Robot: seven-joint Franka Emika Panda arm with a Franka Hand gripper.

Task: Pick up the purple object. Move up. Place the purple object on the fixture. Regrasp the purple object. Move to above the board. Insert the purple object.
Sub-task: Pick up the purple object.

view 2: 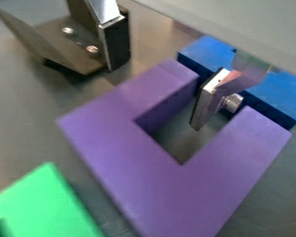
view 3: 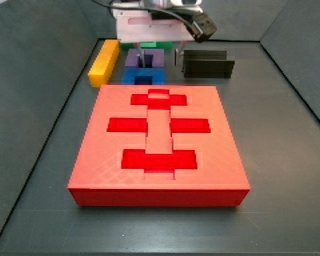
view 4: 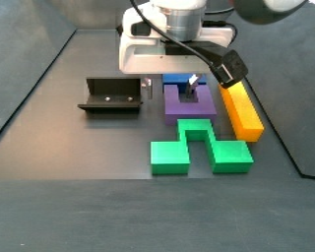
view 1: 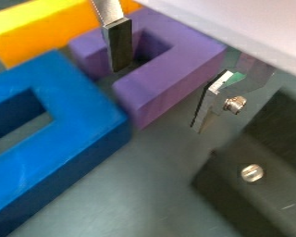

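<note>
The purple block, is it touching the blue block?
Touching. In a wrist view the purple block sits flush against the blue block, no floor between them. The gripper straddles one purple prong.

The pincer straddles one prong of the U-shaped block. In a side view, the fixture stands left of it, the notched block in front.

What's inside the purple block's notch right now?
One end effector finger sits inside the purple object's notch; the other finger is outside the prong. Bare floor shows in the notch; the fingertip's contact is hidden.
</note>
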